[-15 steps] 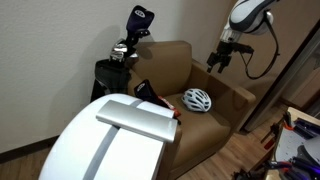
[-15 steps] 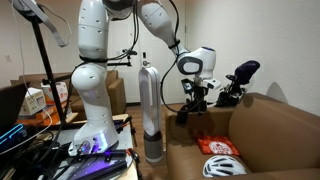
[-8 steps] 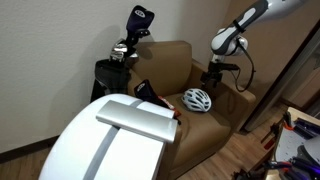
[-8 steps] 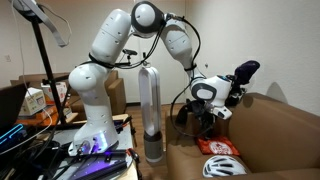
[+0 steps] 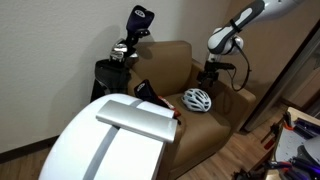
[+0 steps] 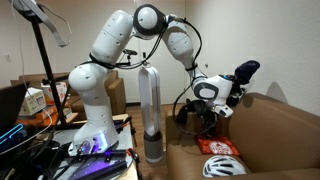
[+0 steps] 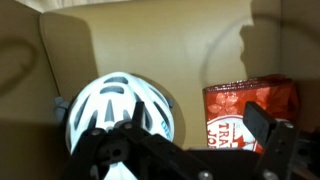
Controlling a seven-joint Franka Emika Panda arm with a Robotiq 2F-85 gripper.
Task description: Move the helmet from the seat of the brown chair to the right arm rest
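The white helmet (image 5: 197, 99) with dark vent slots lies on the seat (image 5: 185, 115) of the brown chair (image 5: 178, 62), close to the right arm rest (image 5: 236, 96). It also shows low in an exterior view (image 6: 222, 167) and at the left of the wrist view (image 7: 112, 108). My gripper (image 5: 211, 80) hangs open and empty a little above the helmet, beside the chair back. In the wrist view the gripper (image 7: 200, 128) has one finger over the helmet's edge and the other finger (image 7: 270, 128) over a red packet.
A red packet (image 7: 250, 108) lies on the seat next to the helmet. A golf bag (image 5: 125, 50) stands behind the chair. A big white rounded object (image 5: 110, 140) fills the foreground. A tall fan (image 6: 149, 110) stands by the robot base.
The arm has swung down from high beside the chair to just above the helmet, most of it in the first half second. The helmet has not moved.
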